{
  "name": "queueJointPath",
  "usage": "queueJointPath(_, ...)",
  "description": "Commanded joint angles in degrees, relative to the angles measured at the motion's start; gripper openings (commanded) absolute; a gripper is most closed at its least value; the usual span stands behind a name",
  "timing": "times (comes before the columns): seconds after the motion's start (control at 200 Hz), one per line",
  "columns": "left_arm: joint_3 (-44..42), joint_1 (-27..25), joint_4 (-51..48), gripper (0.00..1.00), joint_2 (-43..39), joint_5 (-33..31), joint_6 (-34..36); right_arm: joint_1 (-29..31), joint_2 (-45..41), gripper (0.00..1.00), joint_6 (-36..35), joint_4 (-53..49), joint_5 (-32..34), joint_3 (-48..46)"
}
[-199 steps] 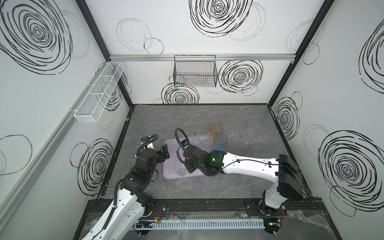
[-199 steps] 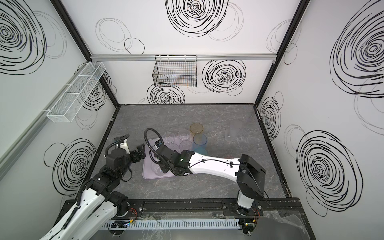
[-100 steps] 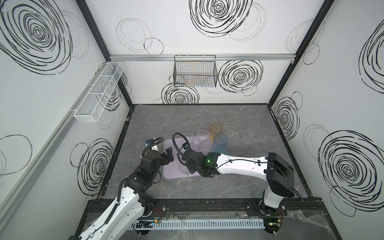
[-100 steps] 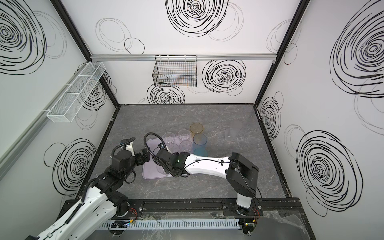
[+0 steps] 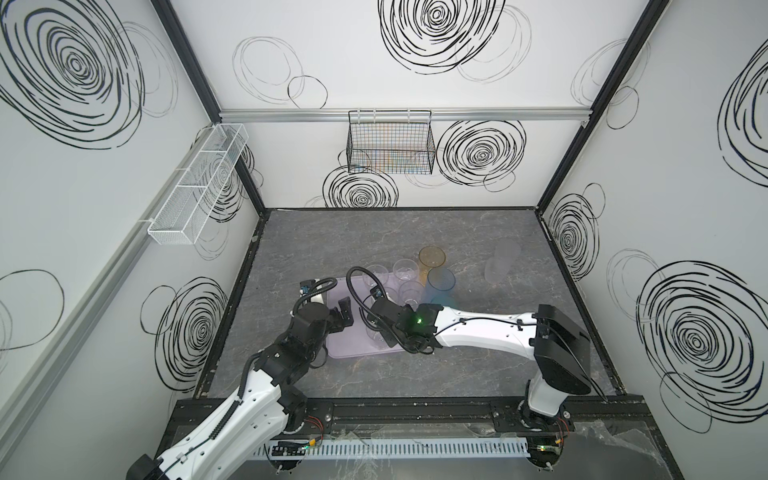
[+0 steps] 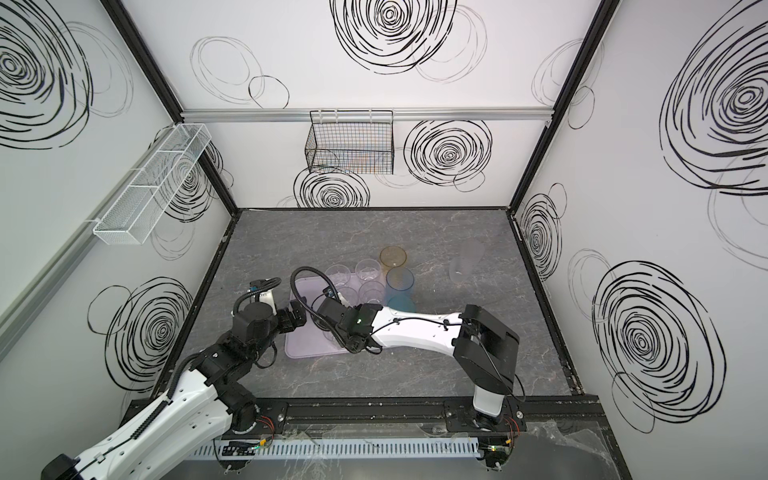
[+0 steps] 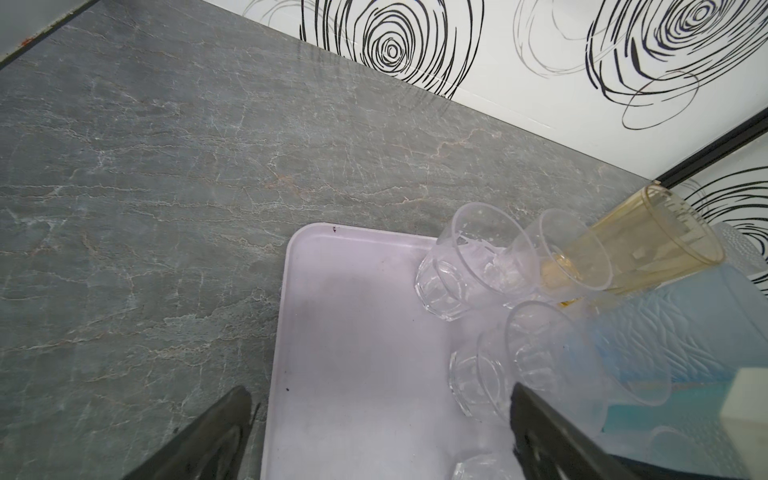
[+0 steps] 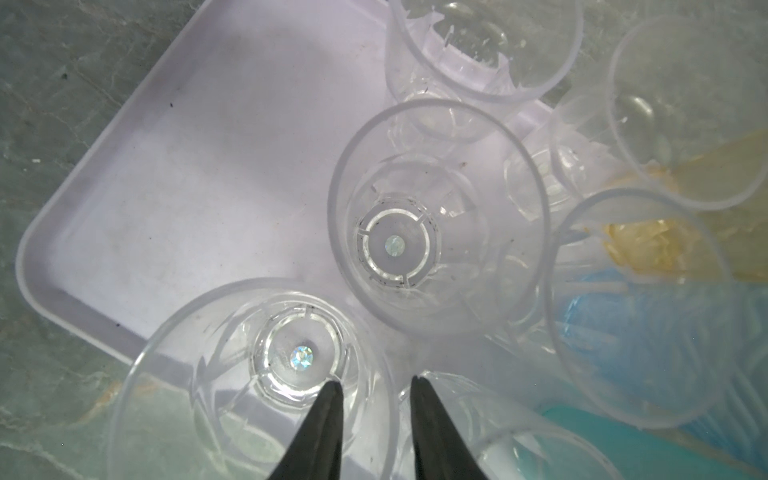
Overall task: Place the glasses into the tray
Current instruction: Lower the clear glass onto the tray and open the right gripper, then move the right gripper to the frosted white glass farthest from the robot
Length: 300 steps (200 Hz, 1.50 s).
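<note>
The pale lilac tray (image 5: 345, 347) (image 7: 353, 332) (image 8: 124, 199) lies on the grey table left of centre. Several clear glasses (image 5: 406, 270) (image 7: 465, 266) stand in its far right part, with taller amber (image 5: 432, 257), blue (image 5: 440, 280) and teal (image 5: 436, 298) ones beside them. A frosted glass (image 5: 500, 264) stands alone on the table at the right. My right gripper (image 8: 374, 384) points down at a clear glass (image 8: 257, 374) just inside the tray's near rim. Its jaws are parted, one finger inside and one outside the wall. My left gripper (image 5: 343, 313) (image 7: 378, 395) hangs wide open over the tray's left side.
A black wire basket (image 5: 390, 149) hangs on the back wall. On the left wall is a white mesh basket (image 5: 195, 187). Patterned walls close the table on three sides, and a black rail (image 5: 415, 409) runs along the front.
My right gripper's jaws have parted from the clear glass's wall. The left gripper has moved right, in over the tray's left side.
</note>
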Motion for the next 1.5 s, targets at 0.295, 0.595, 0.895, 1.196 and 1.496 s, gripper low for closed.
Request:
queueJointPath(0.295, -2.30, -1.78, 6.37, 0.99, 2.30, -0.37, -2.57, -9.24, -5.38, 0.39, 3.19, 9.11, -13.48, 1.98)
queueJointPath(0.595, -5.76, -2.91, 8.14, 0.99, 2.07, -1.82, -2.75, -10.27, 4.70, 0.29, 6.20, 5.71, -17.38, 9.07)
queueJointPath(0.895, -7.08, -2.99, 9.15, 0.99, 1.90, -1.98, -3.45, -10.10, 8.71, 0.18, 5.64, 6.14, -18.48, 10.28)
queueJointPath(1.196, -6.84, -3.00, 9.54, 0.99, 2.45, -1.54, -3.07, -10.05, 11.69, 0.16, 5.51, 7.01, -19.79, 13.59)
queueJointPath(1.496, -5.96, -2.96, 9.00, 0.99, 2.54, -1.70, -2.51, -10.75, 11.24, 0.15, 4.56, 6.16, -22.01, 14.96)
